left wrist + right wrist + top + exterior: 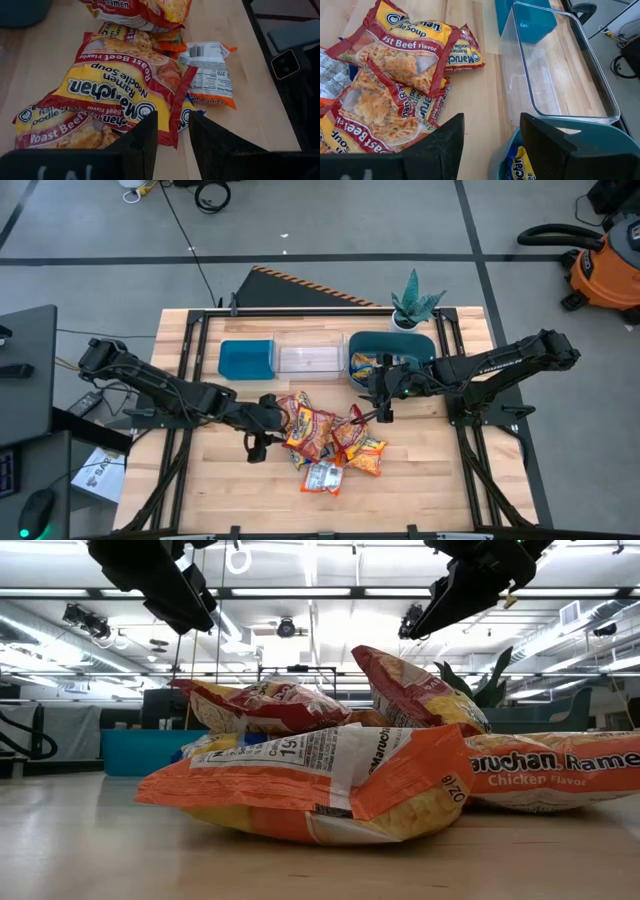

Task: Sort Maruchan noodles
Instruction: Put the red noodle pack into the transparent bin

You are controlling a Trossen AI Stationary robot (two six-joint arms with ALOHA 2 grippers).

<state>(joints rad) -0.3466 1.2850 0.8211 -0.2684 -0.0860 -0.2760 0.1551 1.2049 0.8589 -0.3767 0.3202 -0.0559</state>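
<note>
High view: clear bin [310, 358] between 2 teal bins; both grippers part open, empty.

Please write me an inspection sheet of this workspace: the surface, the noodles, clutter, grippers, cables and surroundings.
Surface: wooden table, bare at the front.
Job's things: noodle packets piled mid-table; some in the round teal bin; clear bin and square teal bin empty.
Clutter: potted plant at the back edge.
Grippers: left gripper open beside the pile; right gripper open, empty, near the round bin.
Cables: black cable on the floor.
Surroundings: orange vacuum, desk.
</note>
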